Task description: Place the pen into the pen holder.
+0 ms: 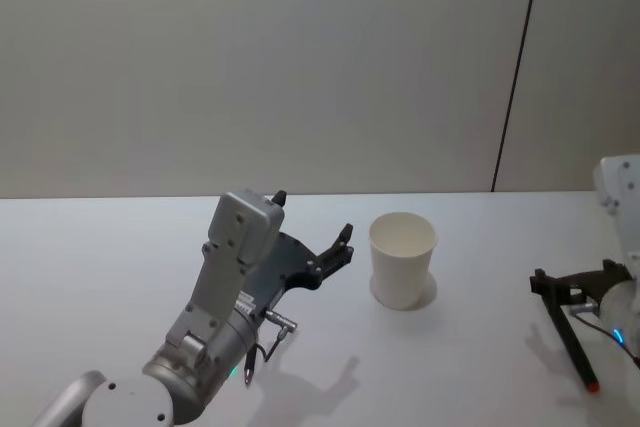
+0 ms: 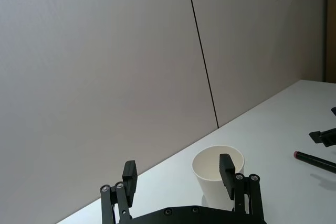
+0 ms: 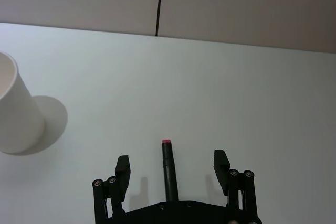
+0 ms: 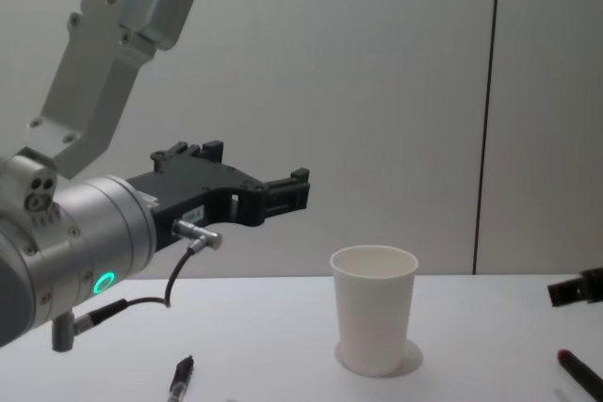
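Left gripper (image 2: pixel 178 171): raised near the pen holder (image 1: pixel 403 259), jaws wide, empty.
Right gripper (image 3: pixel 171 161): jaws wide, one each side of the pen (image 3: pixel 168 170).
Pen: flat on the desk (image 1: pixel 120 247).

Head view: high, facing forward and down over the counter (image 1: pixel 480 247).
Chest view: low, level, side-on.
Wrist views: near; left faces forward, right faces down.
Shared: pen holder (image 1: pixel 403 257), all four.

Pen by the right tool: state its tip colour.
Red tip, slim black pen; best in right wrist view.
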